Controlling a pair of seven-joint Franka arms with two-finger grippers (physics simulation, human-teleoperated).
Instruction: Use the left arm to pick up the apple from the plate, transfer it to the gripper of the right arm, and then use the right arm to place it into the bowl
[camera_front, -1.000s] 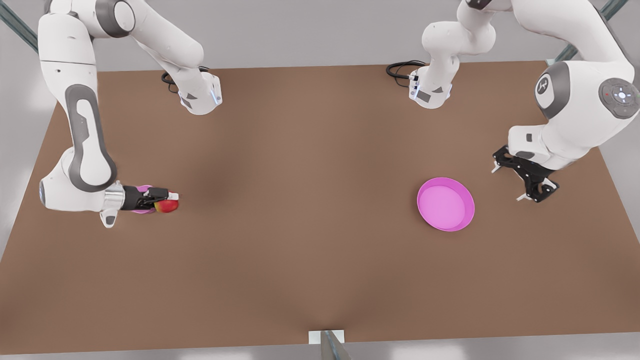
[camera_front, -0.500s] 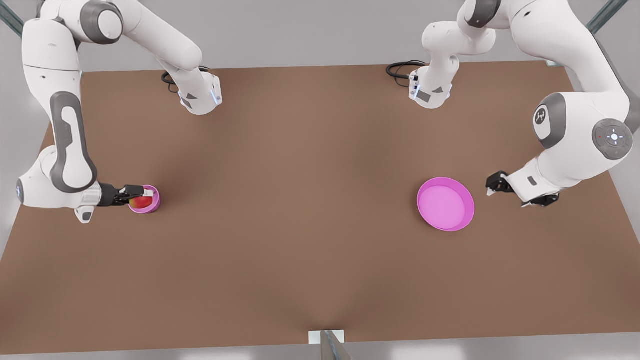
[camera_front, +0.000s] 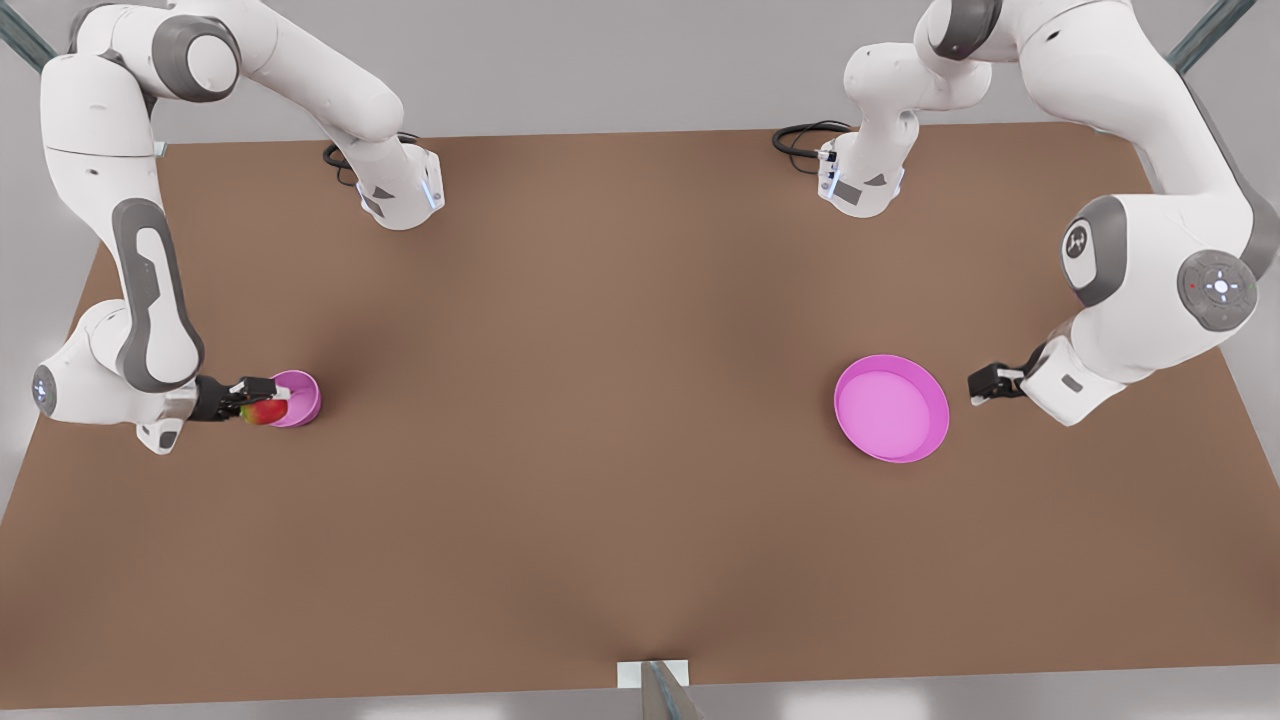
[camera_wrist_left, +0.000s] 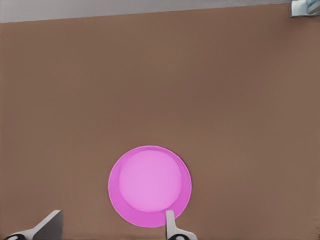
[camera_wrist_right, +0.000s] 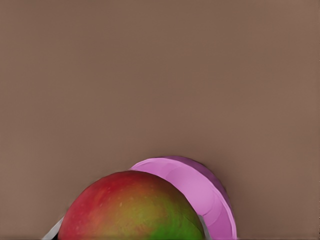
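Right gripper (camera_front: 258, 408), far left in the front view: black jaws closed on the small round red apple with a yellow-green patch (camera_front: 264, 411). In the right wrist view the apple (camera_wrist_right: 132, 207) sits between the jaws, with the small deep pink-purple bowl (camera_wrist_right: 200, 192) just beyond it. In the front view the apple overlaps the left rim of that bowl (camera_front: 300, 397); it looks off-centre, toward the arm side rather than over the hollow. Whether it touches the rim cannot be told.

Step in hand, as judged: placing the apple into the bowl. The bowl is barely wider than the fruit, so little margin. Best to bring the apple squarely over the opening before lowering, then part the jaws only when it is low inside. A release over the rim could roll it onto the brown worktop (camera_front: 620, 440) or tip the bowl.

Left gripper (camera_front: 990, 384), right side of the front view, waits just beside the wide shallow bright-pink plate (camera_front: 891, 407). Left wrist view: its light fingertips (camera_wrist_left: 170, 224) stand well apart with nothing between them, and the plate (camera_wrist_left: 150, 186) lies bare beyond.
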